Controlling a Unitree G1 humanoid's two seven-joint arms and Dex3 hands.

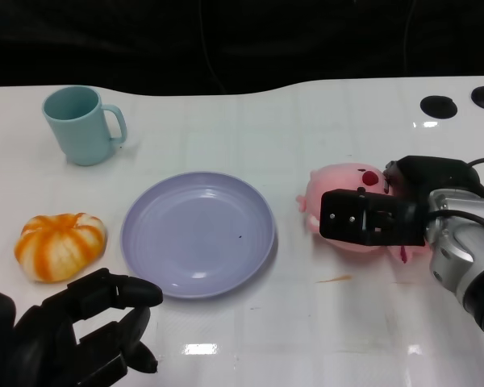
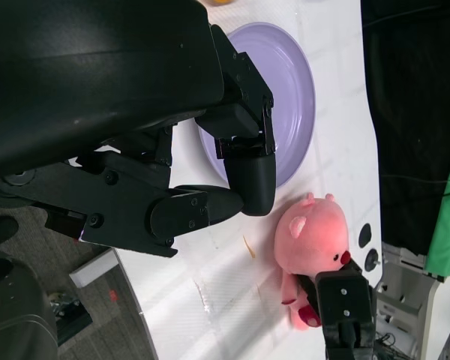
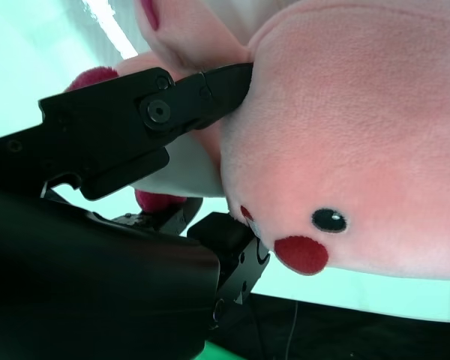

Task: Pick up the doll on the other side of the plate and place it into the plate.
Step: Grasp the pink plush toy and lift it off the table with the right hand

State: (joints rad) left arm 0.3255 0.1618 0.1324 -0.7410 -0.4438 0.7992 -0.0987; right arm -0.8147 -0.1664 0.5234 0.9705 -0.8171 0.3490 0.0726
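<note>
A pink plush doll lies on the white table to the right of the lilac plate. My right hand is closing around the doll but does not grip it yet. In the right wrist view a finger digs into the plush doll at its neck, and another finger sits under its face. The left wrist view shows the doll beyond the plate, with the right hand on it. My left hand hovers at the near left, fingers loosely bent and apart, holding nothing.
A teal mug stands at the far left. An orange-and-white pumpkin toy lies left of the plate, just ahead of my left hand. Two black round holes mark the table's far right. A dark backdrop runs behind the far edge.
</note>
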